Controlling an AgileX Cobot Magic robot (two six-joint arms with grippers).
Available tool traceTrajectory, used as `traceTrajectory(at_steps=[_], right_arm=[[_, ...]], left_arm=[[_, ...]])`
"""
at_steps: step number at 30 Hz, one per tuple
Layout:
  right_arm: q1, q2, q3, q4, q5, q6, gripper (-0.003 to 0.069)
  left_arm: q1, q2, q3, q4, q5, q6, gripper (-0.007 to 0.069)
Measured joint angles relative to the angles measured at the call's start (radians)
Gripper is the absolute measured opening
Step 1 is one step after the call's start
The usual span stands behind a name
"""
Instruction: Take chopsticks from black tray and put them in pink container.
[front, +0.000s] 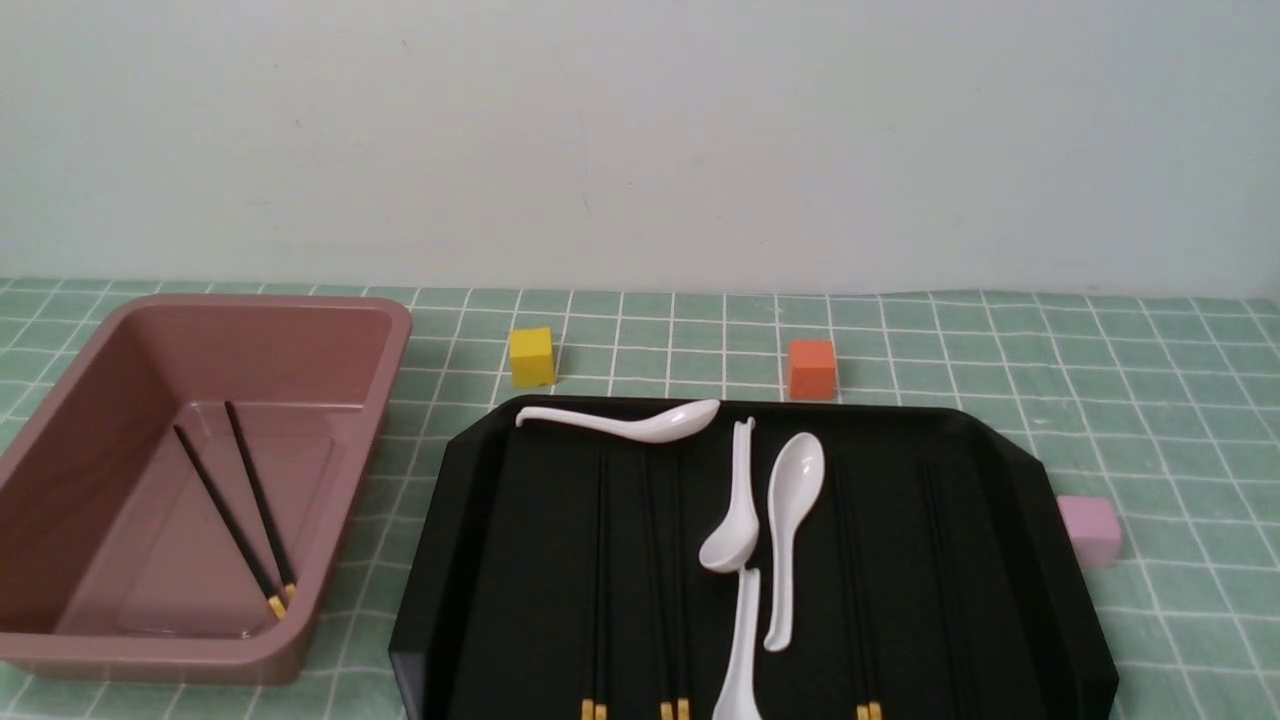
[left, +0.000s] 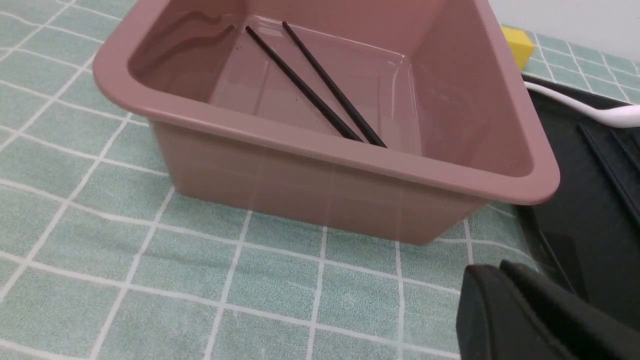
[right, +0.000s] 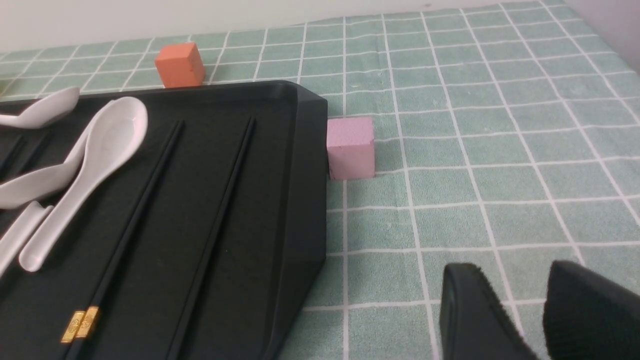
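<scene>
Left gripper (left: 505, 280): dark fingers pressed together, empty, above the cloth just beside the pink container (left: 320, 165). Right gripper (right: 535, 300): fingers slightly apart, empty, over the cloth near the black tray (right: 300, 210).

Pink container holds one pair of chopsticks (front: 245, 505), gold ends nearest the camera.

Black tray holds four white spoons (front: 790, 530) and further chopsticks (front: 600, 560); three pairs of gold tips show, count otherwise unclear.

Three cubes: yellow cube (front: 531, 356), orange cube (front: 811, 369), pale pink cube (front: 1090, 528) touching the tray's edge.

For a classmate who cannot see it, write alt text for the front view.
A black tray holds four white spoons and several chopsticks. To its left, a pink container already holds one pair. Yellow, orange and pale pink cubes sit on the green checked cloth.
</scene>
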Motion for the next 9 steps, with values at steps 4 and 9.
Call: traceTrajectory(at_steps=[4,9], right_arm=[[0.0,0.0,0.0,0.0,0.0,0.0,0.024],[0.0,0.0,0.0,0.0,0.0,0.0,0.024]], left_arm=[[0.0,0.0,0.0,0.0,0.0,0.0,0.0033],[0.0,0.0,0.0,0.0,0.0,0.0,0.0036]])
